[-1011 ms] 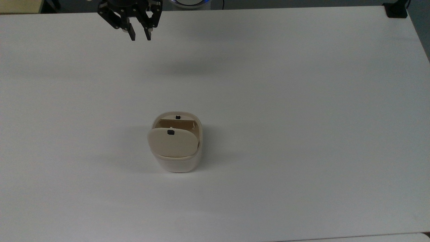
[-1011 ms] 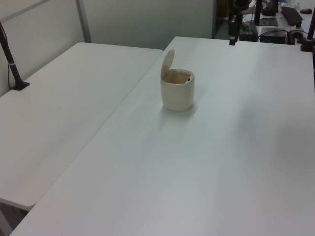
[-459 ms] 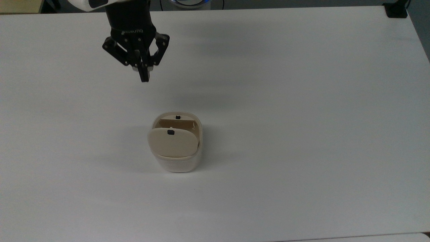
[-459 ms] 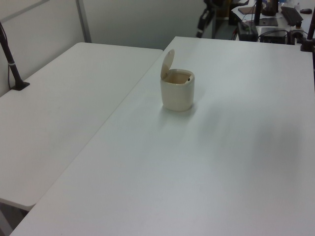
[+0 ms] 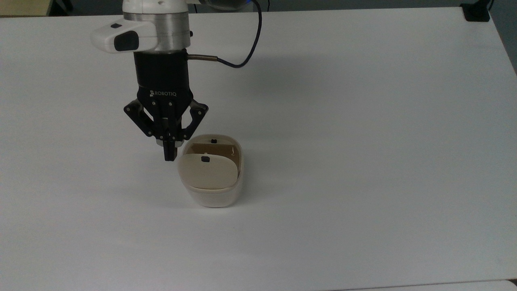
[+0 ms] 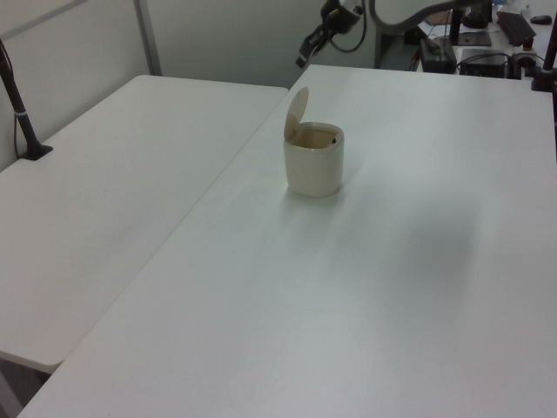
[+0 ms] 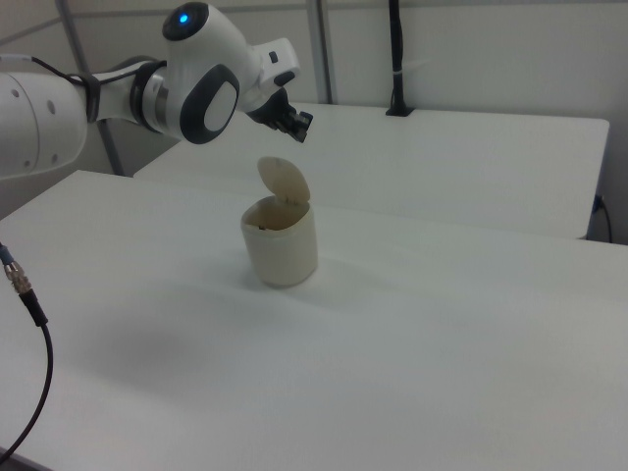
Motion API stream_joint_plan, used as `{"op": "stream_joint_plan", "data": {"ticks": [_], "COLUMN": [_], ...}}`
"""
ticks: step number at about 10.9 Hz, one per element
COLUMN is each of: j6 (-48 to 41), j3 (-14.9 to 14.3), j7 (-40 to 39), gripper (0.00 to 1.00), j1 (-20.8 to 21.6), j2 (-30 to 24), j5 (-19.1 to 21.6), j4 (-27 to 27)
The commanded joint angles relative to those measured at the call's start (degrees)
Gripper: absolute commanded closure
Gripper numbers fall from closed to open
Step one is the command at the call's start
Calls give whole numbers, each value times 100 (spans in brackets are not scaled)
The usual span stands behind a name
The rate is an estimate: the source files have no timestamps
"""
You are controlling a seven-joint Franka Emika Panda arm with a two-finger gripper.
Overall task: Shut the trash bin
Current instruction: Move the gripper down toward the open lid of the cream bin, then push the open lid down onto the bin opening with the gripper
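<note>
We see the gripper point(image 5: 170, 155), fingers pressed together and empty, newly arrived above the trash bin point(image 5: 213, 194); its lid point(image 5: 208, 171) remains raised.

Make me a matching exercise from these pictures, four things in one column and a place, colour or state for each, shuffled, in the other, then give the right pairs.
Things:
1. lid
2. gripper
3. bin
4. cable

Descriptions:
A. dark, curving over the table by the arm in the top view
B. cream-white, standing upright on the table
C. beige, raised on its hinge
D. shut, above the table beside the bin at the top view's left

Pairs: 1-C, 2-D, 3-B, 4-A
</note>
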Motion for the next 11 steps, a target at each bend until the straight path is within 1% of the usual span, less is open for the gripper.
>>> {"op": "stream_joint_plan", "data": {"ticks": [1, 3, 6, 7, 8, 10, 11], "j6": [149, 149, -26, -375, -900, -1947, -2256], "j3": [-283, -266, -248, -248, -231, -222, -222], "j7": [272, 263, 228, 202, -7, -368, -509], "gripper": [94, 94, 94, 95, 95, 96, 97], "j1": [332, 332, 332, 332, 332, 324, 306], "j2": [437, 622, 553, 405, 255, 61, -9], "j5": [32, -12, -169, -231, -232, -161, -153], "j4": [494, 582, 530, 417, 277, 231, 205]}}
